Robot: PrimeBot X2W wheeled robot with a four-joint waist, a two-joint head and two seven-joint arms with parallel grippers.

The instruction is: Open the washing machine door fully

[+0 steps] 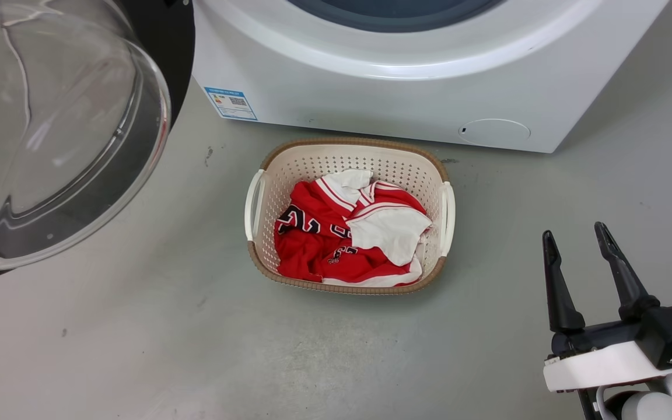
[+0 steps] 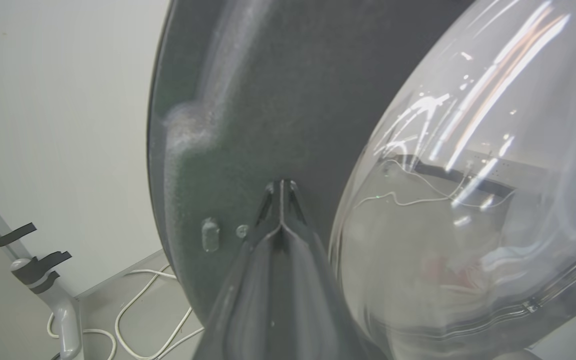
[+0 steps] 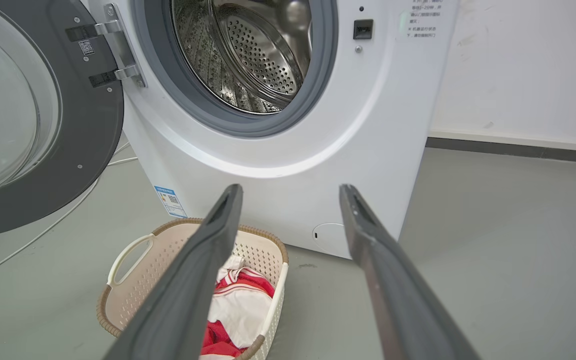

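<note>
The washing machine door (image 1: 50, 128) stands swung out to the left, its clear glass bowl bulging toward me inside a black rim. In the right wrist view the door (image 3: 88, 115) hangs on its metal hinge (image 3: 118, 50) beside the washing machine (image 3: 398, 125), whose steel drum (image 3: 253, 55) is exposed. My left gripper (image 2: 282, 186) is shut, its tips right at the door's dark inner face (image 2: 248, 100) beside the glass bowl (image 2: 468, 210); whether they touch it I cannot tell. My right gripper (image 1: 574, 232) is open and holds nothing, low at the right, away from the washing machine (image 1: 400, 87).
A cream laundry basket (image 1: 263, 169) with red and white clothes sits on the grey floor before the machine, left of my right gripper. White cables (image 2: 133, 320) and a grey taped post (image 2: 63, 310) lie behind the door. A wall stands right of the machine.
</note>
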